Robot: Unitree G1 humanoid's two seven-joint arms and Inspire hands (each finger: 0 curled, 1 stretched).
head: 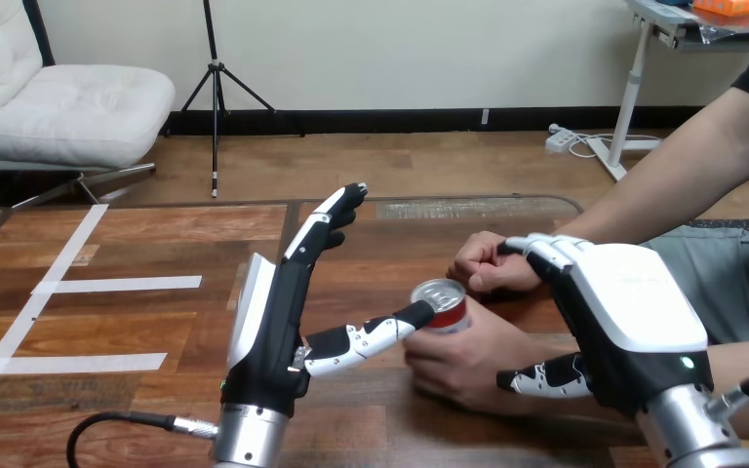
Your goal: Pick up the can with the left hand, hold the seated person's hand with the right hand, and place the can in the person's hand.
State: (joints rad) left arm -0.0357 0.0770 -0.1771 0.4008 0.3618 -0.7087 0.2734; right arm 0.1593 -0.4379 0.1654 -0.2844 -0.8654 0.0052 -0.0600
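Note:
A red can (446, 311) with a silver top stands upright in the person's hand (468, 359) near the table's middle, that hand's fingers wrapped round its lower part. My left hand (271, 327) is open just left of the can: its fingers point straight up and away, and its thumb tip touches the can's rim. My right hand (634, 317) comes in from the right with its fingers curled over the person's other hand and its thumb against the near side of the hand holding the can. The person's other hand (486, 263) rests as a fist just behind the can.
The person's forearm (683, 171) runs from the upper right down to the fist. White tape strips (117, 285) lie on the wooden table (156, 234) at the left, with open tabletop around them.

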